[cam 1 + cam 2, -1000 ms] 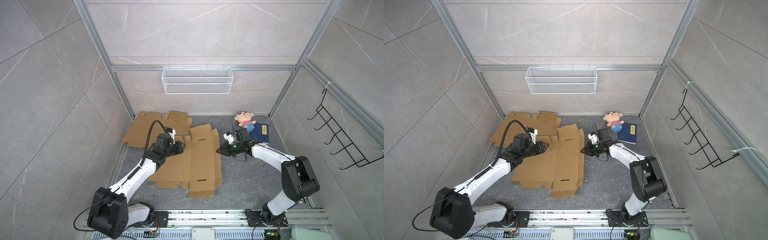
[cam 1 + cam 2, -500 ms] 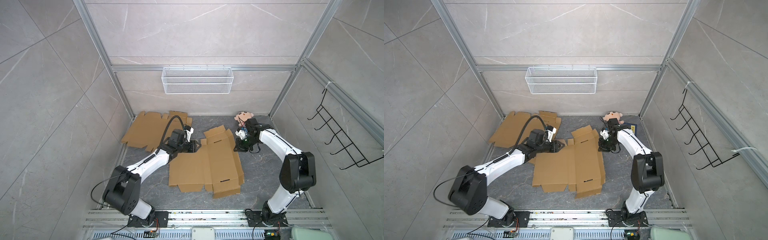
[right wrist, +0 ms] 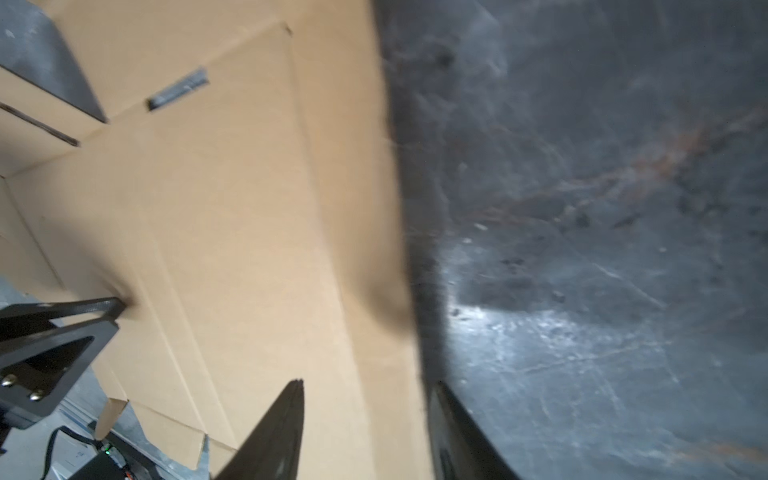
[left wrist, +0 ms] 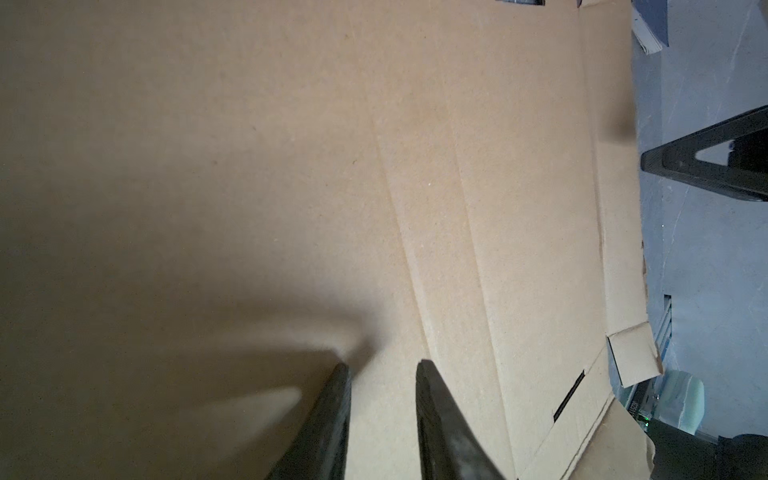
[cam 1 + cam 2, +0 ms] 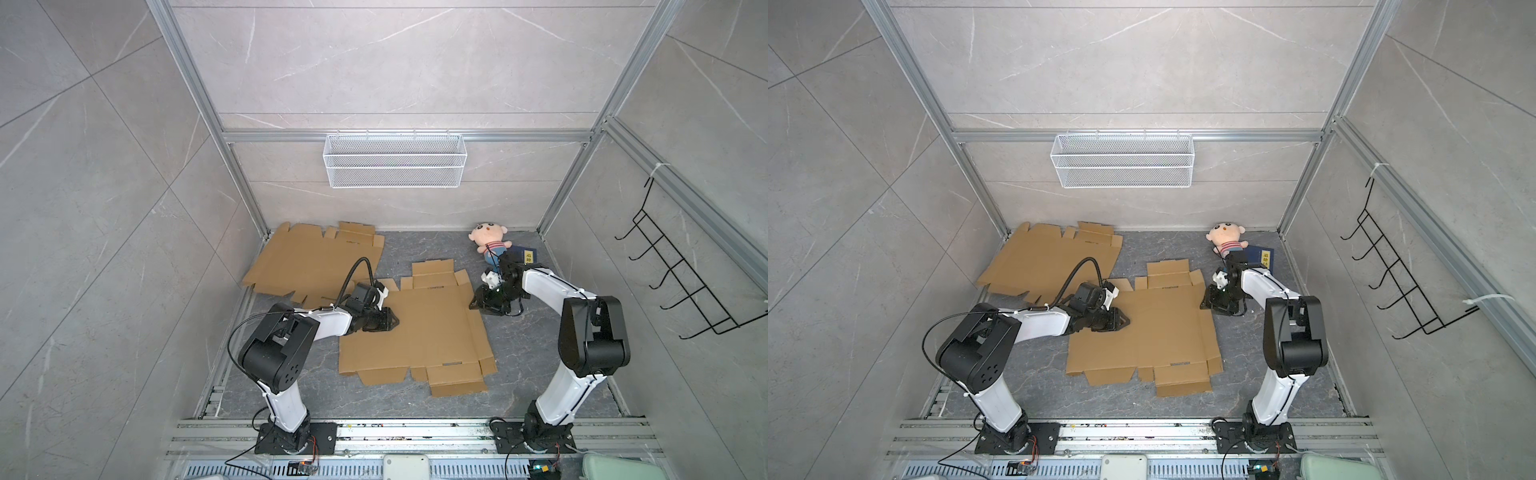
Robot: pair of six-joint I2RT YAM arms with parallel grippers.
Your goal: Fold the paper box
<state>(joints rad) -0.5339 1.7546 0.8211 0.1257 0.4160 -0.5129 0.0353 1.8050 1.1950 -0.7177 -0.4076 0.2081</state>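
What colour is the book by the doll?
Dark blue book, yellow label on its cover; shows best in a top view.

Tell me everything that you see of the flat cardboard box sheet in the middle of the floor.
The cardboard box blank is plain brown and unfolded. It lies flat on the grey floor and has creases, end flaps and a narrow slot. The tips of the left gripper touch its left part; the right gripper, jaws apart, straddles its right edge.
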